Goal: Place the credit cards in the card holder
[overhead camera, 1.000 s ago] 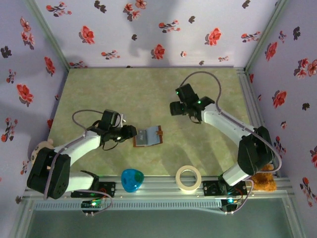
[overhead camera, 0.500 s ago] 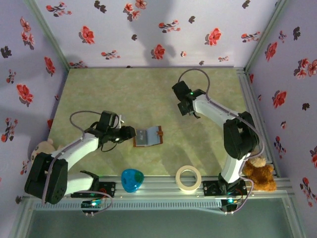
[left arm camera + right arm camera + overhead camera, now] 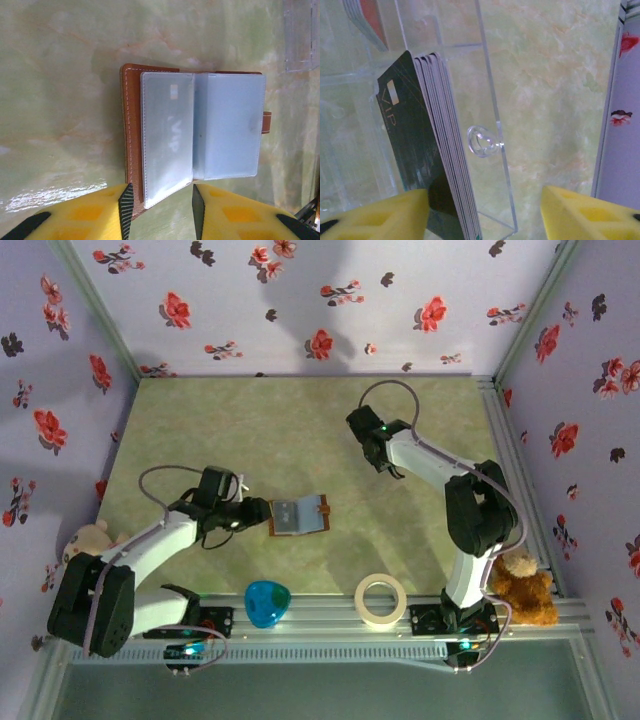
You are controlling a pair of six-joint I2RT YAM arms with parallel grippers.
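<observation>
Around the cell, floral-papered walls (image 3: 300, 310) enclose a green marbled table (image 3: 250, 430). The clear plastic stand (image 3: 492, 100), at 2 o'clock from the card holder (image 3: 300, 515), keeps the credit cards (image 3: 415, 140) upright, a dark one facing out. The holder lies open near the table's centre, one sleeve seemingly filled. At its 9 o'clock my left gripper (image 3: 162, 200) straddles its edge, jaws apart; contact I cannot tell. My right gripper (image 3: 485, 200) brackets the stack, jaws apart, unclamped. Step, as I judge: taking a card. Next: pinch one card alone and lift it clear.

Green marbled table (image 3: 250, 430), open card holder (image 3: 300, 515), seemingly clear stand (image 3: 482, 141)
</observation>
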